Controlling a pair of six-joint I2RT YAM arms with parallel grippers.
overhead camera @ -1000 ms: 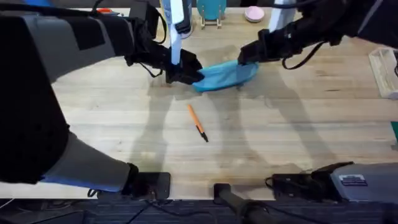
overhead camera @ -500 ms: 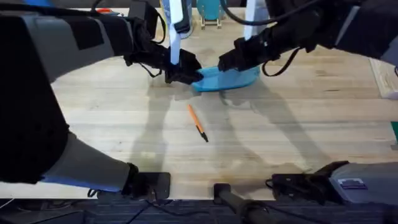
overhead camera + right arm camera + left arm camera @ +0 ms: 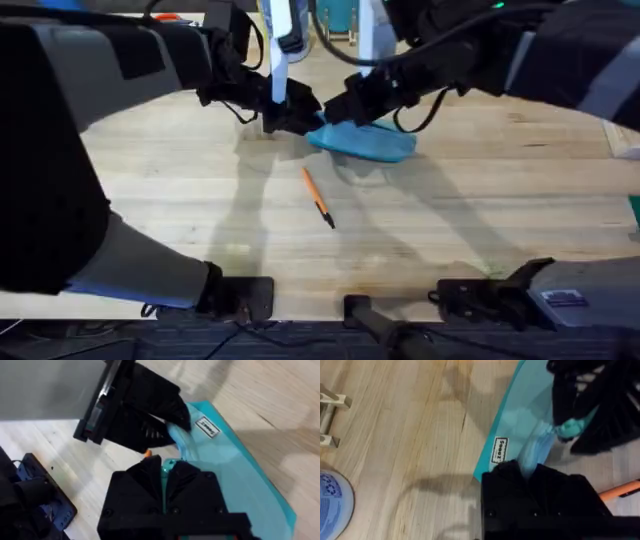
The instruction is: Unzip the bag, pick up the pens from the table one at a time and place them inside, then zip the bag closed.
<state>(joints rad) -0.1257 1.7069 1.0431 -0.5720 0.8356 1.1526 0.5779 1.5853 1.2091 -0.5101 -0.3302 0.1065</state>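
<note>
Since the earlier frame, my right claw (image 3: pixel 338 108) has slid leftward along the light-blue fabric pouch (image 3: pixel 365 142) at upper centre of the wooden surface (image 3: pixel 200 190), pinching its zipper tab. My left claw (image 3: pixel 300 118) clamps the pouch end; I should pull steadily along the zipper.

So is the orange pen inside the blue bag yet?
No, it's out. The orange pen lies alone on the table, nearer the arms' bases than the bag, which both grippers hold.
</note>
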